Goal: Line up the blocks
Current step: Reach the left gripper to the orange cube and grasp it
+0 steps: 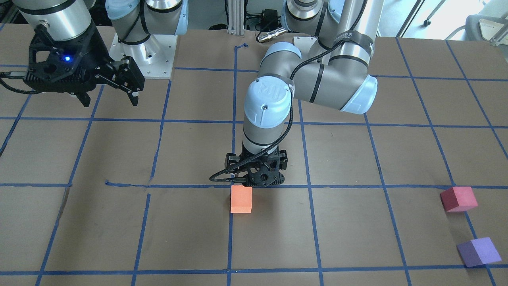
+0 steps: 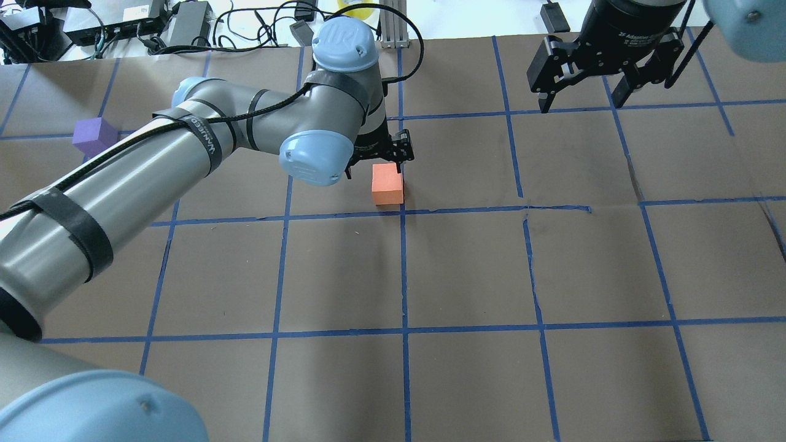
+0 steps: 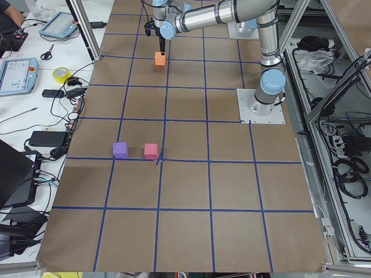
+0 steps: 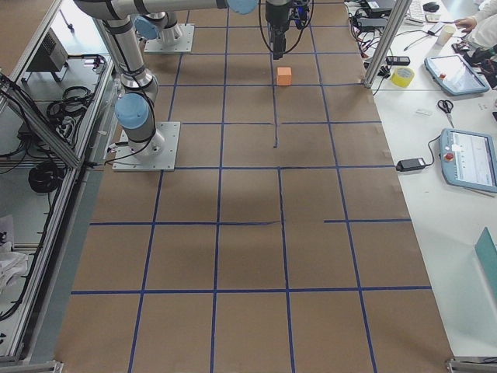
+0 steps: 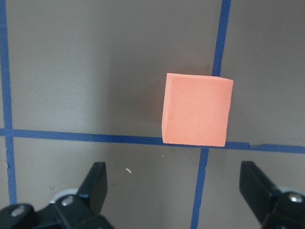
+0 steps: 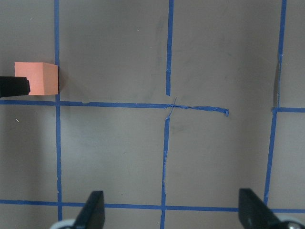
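Note:
The orange block (image 1: pixel 241 199) rests on the paper-covered table at a blue tape crossing, and also shows in the overhead view (image 2: pixel 387 184). My left gripper (image 1: pixel 262 179) hangs just behind it, pointing down. In the left wrist view the gripper (image 5: pixel 176 191) is open and empty, with the orange block (image 5: pixel 198 109) beyond the fingertips, not between them. The red-pink block (image 1: pixel 458 198) and the purple block (image 1: pixel 478 251) sit close together far off on my left side. My right gripper (image 1: pixel 110 100) is open and empty, raised near its base.
The table is brown paper with a blue tape grid (image 2: pixel 404 270). The right arm's base plate (image 1: pixel 143 55) is at the back. The left arm's elbow (image 2: pixel 313 156) hangs over the table and hides the red-pink block in the overhead view. Cables and devices lie beyond the far edge (image 2: pixel 153 24).

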Robot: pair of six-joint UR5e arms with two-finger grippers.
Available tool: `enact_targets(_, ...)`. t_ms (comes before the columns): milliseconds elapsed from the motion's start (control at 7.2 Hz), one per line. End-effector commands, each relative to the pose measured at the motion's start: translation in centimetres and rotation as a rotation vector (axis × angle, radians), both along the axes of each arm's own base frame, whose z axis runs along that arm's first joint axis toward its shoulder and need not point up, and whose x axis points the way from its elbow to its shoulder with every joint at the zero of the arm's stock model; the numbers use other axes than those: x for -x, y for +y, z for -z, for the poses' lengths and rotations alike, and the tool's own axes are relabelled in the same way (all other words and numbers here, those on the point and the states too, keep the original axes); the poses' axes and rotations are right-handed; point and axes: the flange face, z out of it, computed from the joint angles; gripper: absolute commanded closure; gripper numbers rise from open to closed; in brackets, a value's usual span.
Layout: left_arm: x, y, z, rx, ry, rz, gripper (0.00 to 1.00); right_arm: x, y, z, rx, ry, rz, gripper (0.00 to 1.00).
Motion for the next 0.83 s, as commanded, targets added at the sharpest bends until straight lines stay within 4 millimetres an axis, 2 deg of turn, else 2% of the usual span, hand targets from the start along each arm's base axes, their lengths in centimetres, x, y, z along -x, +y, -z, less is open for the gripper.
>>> enact_targets(0, 1.6, -0.7, 4.2, 0.0, -0.007, 0.017, 0.0, -0.1, 0.0, 0.0, 0.0, -0.001, -0.001, 0.0)
enact_targets(139, 2.0, -0.5, 5.8, -0.02, -0.015, 0.024, 0.0, -0.2, 0.1, -0.1, 0.0, -0.003, -0.004, 0.0)
enact_targets(278, 2.1, -0.6, 6.3, -0.022, -0.014, 0.029, 0.0, -0.1, 0.0, 0.2, -0.006, -0.009, -0.006, 0.0)
enact_targets(417, 2.1, -0.7, 6.3, -0.017, -0.014, 0.037, 0.06, -0.1, 0.1, 0.1, -0.006, -0.007, -0.006, 0.0)
enact_targets(556, 2.1, -0.8, 6.1, -0.012, -0.016, 0.038, 0.3, -0.2, 0.1, 0.1, -0.006, -0.007, -0.007, 0.0)
enact_targets(694, 2.0, -1.4, 5.5, 0.013, -0.046, 0.032, 0.49, -0.2, 0.1, 0.3, -0.012, -0.01, -0.007, 0.0)
